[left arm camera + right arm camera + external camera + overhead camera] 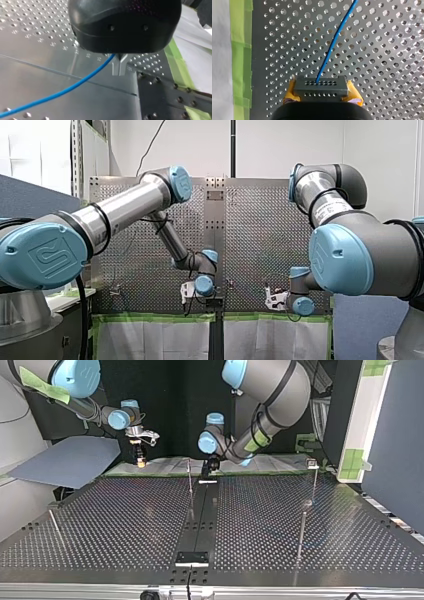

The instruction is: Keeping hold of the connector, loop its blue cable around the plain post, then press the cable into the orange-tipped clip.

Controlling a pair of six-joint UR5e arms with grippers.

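In the right wrist view my right gripper [320, 96] has its yellow pads [354, 96] shut on the grey connector [320, 86]. The blue cable [334, 40] leaves the connector and runs ahead over the perforated plate. The top view shows that gripper [141, 457] at the far left edge of the table. My left gripper [120, 67], black with metal fingers, hangs low over the plate with its fingers together where the blue cable [62, 91] enters them. It [210, 467] stands right beside a thin plain post [190, 480] at the table's far middle. I cannot pick out an orange-tipped clip.
More thin posts rise from the perforated table [125, 525] at the top view's right [302, 530], far right [314, 477] and left [54, 525]. Green tape [240, 50] marks the table edge near both grippers. A dark centre strip [200, 515] splits the plate.
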